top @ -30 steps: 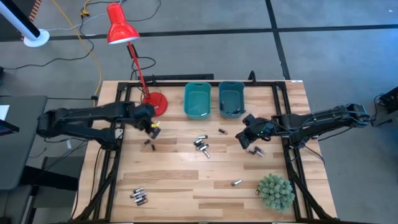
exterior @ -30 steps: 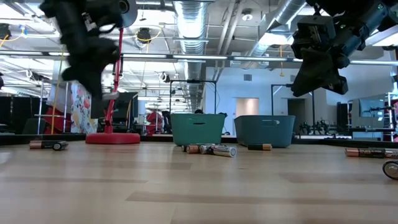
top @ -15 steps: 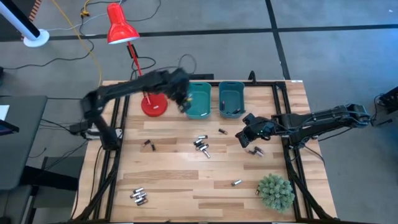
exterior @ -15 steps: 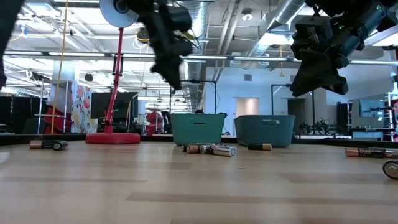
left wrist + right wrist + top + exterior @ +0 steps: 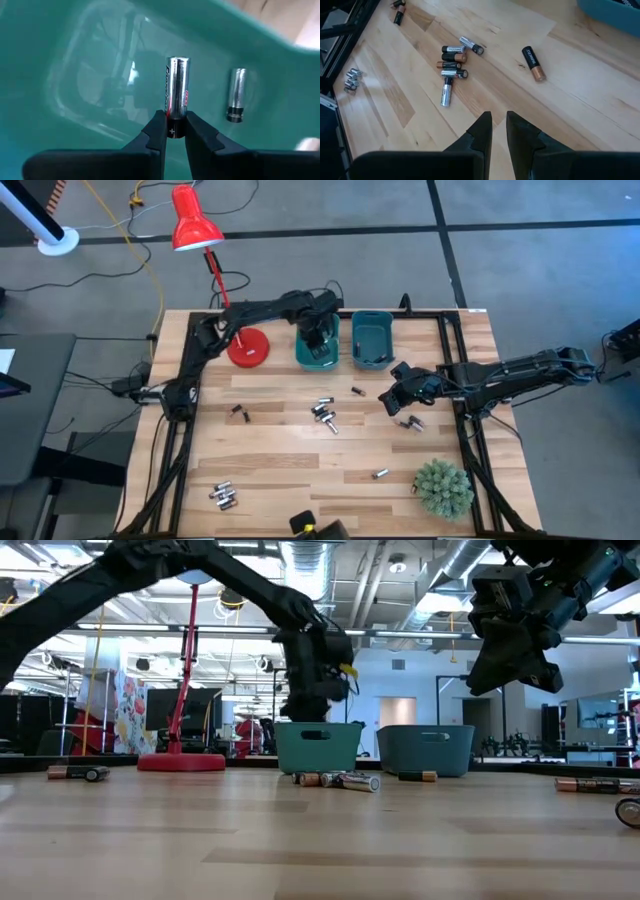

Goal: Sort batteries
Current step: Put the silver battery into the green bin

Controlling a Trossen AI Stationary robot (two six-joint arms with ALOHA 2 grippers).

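My left gripper point(image 5: 320, 336) hangs over the left teal bin point(image 5: 301, 350), shut on a silvery battery point(image 5: 176, 90); the low view shows it point(image 5: 308, 708) just above the bin's rim. One silvery battery point(image 5: 235, 95) lies on that bin's floor. The right teal bin point(image 5: 372, 327) stands beside it. My right gripper point(image 5: 392, 402) hovers above the table's right middle, open by a narrow gap point(image 5: 499, 125) and holding nothing. Loose batteries lie on the wood: a cluster point(image 5: 323, 413), singles point(image 5: 356, 391) point(image 5: 238, 412) point(image 5: 380, 473) and a group point(image 5: 222, 496). My left gripper pinches the silvery battery by its plus-marked end point(image 5: 172, 131) between the two fingertips. The fingers point down into the bin and lie along the battery, which sticks out beyond them in line with them. It is lifted clear above the bin floor.
A red desk lamp stands with its base point(image 5: 247, 348) left of the bins. A green plant point(image 5: 443, 487) sits at the near right corner. Three more batteries point(image 5: 412, 423) lie under my right arm. Black frame rails run along both table sides.
My left arm has swung from the table's left side toward the far edge and rightward, ending over the left teal bin with its fingers pointing down into it.
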